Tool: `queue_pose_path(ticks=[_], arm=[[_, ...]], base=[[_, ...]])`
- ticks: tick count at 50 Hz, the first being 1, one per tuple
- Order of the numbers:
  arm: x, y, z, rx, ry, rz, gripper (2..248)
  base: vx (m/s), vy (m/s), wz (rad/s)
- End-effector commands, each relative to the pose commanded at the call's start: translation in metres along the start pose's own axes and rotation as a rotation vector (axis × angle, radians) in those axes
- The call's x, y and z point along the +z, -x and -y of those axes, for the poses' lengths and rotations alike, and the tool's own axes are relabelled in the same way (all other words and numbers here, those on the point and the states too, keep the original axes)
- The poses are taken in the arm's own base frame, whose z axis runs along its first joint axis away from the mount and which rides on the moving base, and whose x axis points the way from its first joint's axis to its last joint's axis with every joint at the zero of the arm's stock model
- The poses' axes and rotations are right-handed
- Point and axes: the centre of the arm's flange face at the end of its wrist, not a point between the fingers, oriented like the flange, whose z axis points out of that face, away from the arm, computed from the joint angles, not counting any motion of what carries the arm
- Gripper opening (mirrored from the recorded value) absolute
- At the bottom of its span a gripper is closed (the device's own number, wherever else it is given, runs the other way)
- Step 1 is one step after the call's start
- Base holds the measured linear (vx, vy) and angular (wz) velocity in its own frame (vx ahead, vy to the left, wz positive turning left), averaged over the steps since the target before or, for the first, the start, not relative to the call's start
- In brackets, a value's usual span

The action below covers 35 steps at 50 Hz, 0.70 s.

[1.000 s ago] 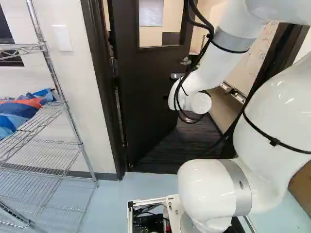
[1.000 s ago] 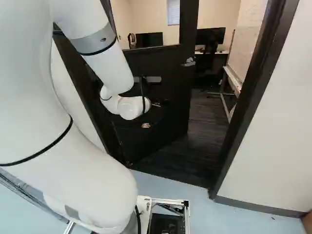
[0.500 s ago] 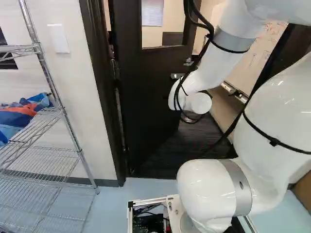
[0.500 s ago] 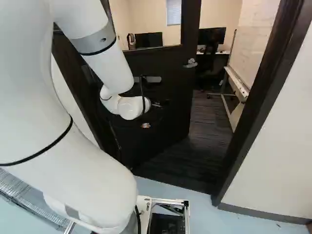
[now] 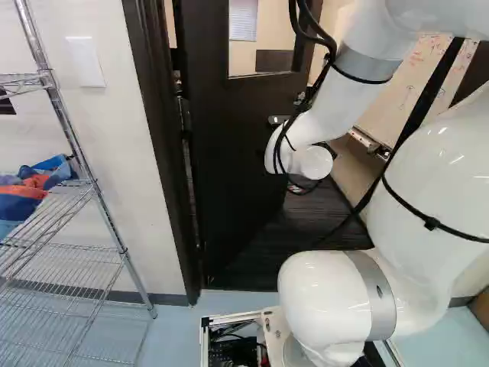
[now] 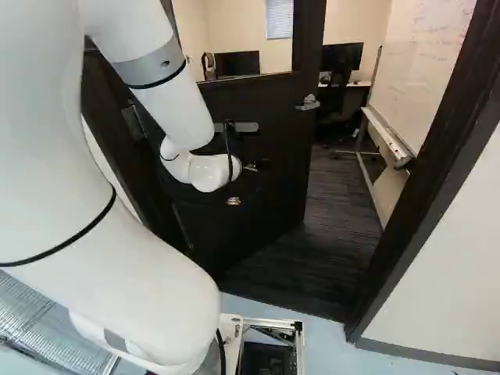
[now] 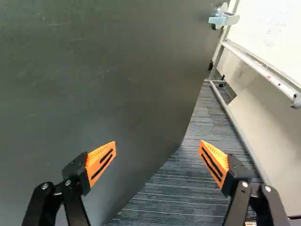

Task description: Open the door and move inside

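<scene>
The door stands partly open, swung away into the far room, its hinge side left and its free edge right. Its handle sits near that edge, farther off than the gripper. The arm reaches toward the door's near face. The fingers are spread wide, one seen against the door, the other against the dark carpet beside it; whether either touches the door, I cannot tell. Through the opening, a whiteboard stands on the right, with a monitor and a surface farther in. On the near left, outside the frame, a wire shelf holds blue and orange cloth.
</scene>
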Motion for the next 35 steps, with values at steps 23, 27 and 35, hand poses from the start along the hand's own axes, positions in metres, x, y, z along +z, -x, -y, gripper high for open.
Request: queue_pose_path(ticks=[23, 27, 35], arm=[[0.0, 0.0, 0.0, 0.0, 0.0, 0.0, 247], [0.0, 0.0, 0.0, 0.0, 0.0, 0.0, 247], [0.0, 0.0, 0.0, 0.0, 0.0, 0.0, 247]], base=[[0.109, 0.039, -0.013], [0.111, 0.035, -0.016], [0.104, 0.037, -0.013]])
